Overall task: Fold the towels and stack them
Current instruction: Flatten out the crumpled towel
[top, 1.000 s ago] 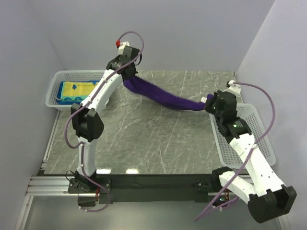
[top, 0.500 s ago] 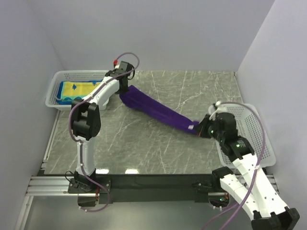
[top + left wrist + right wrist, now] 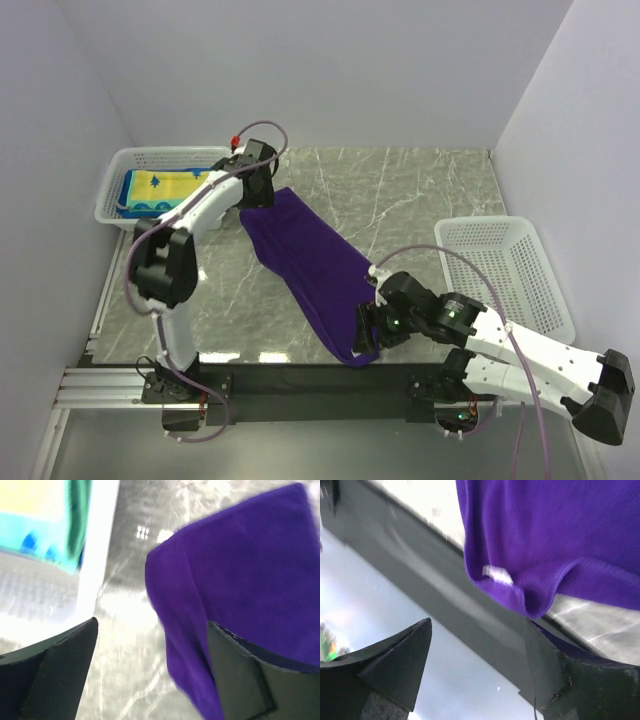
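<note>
Top external view: the plain purple terry towel point(image 3: 305, 265), strung taut in the air between both arms a second ago, is now lying slack on the grey marble table point(image 3: 420, 190), running from 11 o'clock down to 6 o'clock. The left claw point(image 3: 258, 190) is hovering at its far end and the right claw point(image 3: 362, 335) at its near end, where one corner is drooping over the table's edge. A yellow towel with a blue border point(image 3: 160, 185) is waiting in the white mesh plastic basket point(image 3: 115, 170) at 10 o'clock.

Left wrist view: the left claw point(image 3: 150, 680) is standing wide, and the purple towel point(image 3: 250, 570) is resting flat under it at 1 o'clock, unpinched.

Right wrist view: the right claw point(image 3: 480, 670) is gaping too, while the towel's corner point(image 3: 545, 540) with its white label point(image 3: 497, 574) is hanging free at 12 o'clock.

Both ends are released, so laying out looks finished and folding is probably coming next.
</note>
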`<move>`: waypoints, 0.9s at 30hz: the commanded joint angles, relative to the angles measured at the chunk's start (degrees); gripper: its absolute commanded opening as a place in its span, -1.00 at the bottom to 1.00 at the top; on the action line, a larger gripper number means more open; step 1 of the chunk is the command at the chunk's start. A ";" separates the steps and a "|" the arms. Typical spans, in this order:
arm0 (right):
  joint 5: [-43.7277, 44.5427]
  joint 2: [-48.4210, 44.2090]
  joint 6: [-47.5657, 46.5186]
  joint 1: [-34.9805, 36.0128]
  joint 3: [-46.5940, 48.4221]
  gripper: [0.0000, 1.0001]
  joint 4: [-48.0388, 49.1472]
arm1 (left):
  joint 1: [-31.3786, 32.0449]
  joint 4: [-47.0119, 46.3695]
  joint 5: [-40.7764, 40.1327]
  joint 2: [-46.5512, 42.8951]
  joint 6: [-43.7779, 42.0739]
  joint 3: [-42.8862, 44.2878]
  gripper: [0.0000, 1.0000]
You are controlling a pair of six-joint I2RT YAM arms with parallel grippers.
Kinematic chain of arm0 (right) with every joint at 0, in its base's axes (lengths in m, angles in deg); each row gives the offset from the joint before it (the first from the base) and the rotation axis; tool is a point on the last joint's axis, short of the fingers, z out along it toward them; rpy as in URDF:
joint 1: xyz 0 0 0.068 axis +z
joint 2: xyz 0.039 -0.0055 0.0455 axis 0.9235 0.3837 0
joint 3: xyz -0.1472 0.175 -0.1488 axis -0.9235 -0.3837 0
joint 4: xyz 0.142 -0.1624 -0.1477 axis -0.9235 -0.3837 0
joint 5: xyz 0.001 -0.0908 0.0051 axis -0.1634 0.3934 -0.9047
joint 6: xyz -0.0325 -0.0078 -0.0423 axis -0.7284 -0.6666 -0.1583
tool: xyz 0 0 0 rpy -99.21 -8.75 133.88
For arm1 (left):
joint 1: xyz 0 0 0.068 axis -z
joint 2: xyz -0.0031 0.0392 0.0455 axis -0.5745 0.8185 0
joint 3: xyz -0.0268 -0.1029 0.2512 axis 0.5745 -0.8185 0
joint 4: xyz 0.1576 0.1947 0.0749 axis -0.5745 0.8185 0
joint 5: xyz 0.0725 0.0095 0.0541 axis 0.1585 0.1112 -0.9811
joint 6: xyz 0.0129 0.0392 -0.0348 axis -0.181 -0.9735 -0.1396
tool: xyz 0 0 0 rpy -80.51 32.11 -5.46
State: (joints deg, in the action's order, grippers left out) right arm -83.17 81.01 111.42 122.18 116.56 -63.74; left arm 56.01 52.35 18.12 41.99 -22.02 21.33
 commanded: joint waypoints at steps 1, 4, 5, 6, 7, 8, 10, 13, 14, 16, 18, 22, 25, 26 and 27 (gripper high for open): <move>13.11 1.81 -1.88 0.46 9.27 0.53 -1.34 | 4.09 -1.09 -2.04 -12.40 3.21 -4.63 0.91; 22.17 5.06 -4.60 -3.39 13.14 0.37 -1.17 | 8.22 -2.23 -0.99 -18.64 7.77 -11.48 0.88; 22.97 6.20 -5.65 -4.80 14.02 0.29 -0.64 | 9.27 -3.02 -0.03 -21.61 8.83 -13.78 0.86; 22.55 8.65 -7.40 -6.65 14.20 0.24 1.02 | 11.20 -4.16 1.99 -23.21 10.23 -16.33 0.82; 22.11 9.80 -8.12 -8.40 14.12 0.19 1.90 | 12.35 -7.04 3.31 -24.79 13.03 -21.75 0.78; 21.58 10.77 -8.73 -11.64 12.98 0.16 4.70 | 13.40 -9.16 4.80 -27.50 13.84 -24.41 0.70; 19.30 13.32 -9.53 -14.65 10.96 0.10 8.22 | 16.92 -12.07 7.54 -29.54 17.35 -30.99 0.66; 16.57 17.63 -10.32 -17.65 8.93 0.06 14.64 | 20.96 -17.52 8.51 -31.13 21.12 -37.07 0.64; 16.30 19.03 -10.58 -17.65 9.19 0.05 17.18 | 21.58 -19.88 8.77 -30.53 21.58 -38.14 0.63; 15.60 23.07 -11.46 -17.65 9.63 0.01 19.83 | 22.47 -21.65 9.47 -29.12 23.51 -39.81 0.61; 15.42 26.75 -11.38 -17.65 9.81 0.00 23.78 | 22.56 -24.36 10.88 -27.10 25.35 -40.61 0.60; 15.25 33.36 -10.15 -18.35 10.16 -0.03 27.48 | 22.64 -26.93 11.33 -24.64 27.99 -44.46 0.54; 13.94 37.14 -8.74 -19.14 9.29 -0.04 30.12 | 22.56 -26.58 9.66 -23.84 29.40 -46.40 0.44; 13.58 37.76 -8.31 -19.32 8.93 -0.05 31.34 | 22.56 -26.49 8.96 -23.67 29.75 -46.93 0.38; 13.49 38.55 -7.52 -19.58 8.41 -0.06 31.88 | 22.56 -26.49 8.69 -23.66 30.45 -47.46 0.34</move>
State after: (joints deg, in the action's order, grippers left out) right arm -68.72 118.45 101.93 103.56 125.52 -37.73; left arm 78.66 28.33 28.11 18.36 5.10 -24.75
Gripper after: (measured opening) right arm 0.475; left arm 0.686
